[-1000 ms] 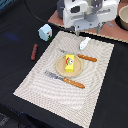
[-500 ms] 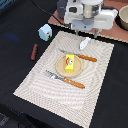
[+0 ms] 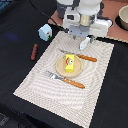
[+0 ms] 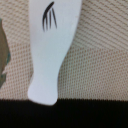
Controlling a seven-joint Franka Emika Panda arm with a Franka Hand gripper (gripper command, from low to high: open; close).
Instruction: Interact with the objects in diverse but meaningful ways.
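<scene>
A white scoop-like piece point(image 3: 85, 43) lies on the far edge of the woven placemat point(image 3: 45, 80). In the wrist view the scoop point(image 4: 50, 50) fills the middle and bears a black mark. My gripper point(image 3: 80, 36) hangs just above and beside it; its fingers do not show clearly. The yellow pack point(image 3: 70, 63) with red-white print rests on a round tan plate point(image 3: 59, 66). Off the mat, on the exterior view's left, are the light blue-and-white box point(image 3: 45, 31) and the reddish-brown stick point(image 3: 34, 51).
A knife point(image 3: 80, 56) and a fork point(image 3: 65, 79), both orange-handled, flank the plate. A bowl point(image 3: 122, 17) sits on a brown board at the back on the exterior view's right. The dark tabletop point(image 3: 20, 20) surrounds the mat.
The arm has come lower over the white scoop. The table items have not moved.
</scene>
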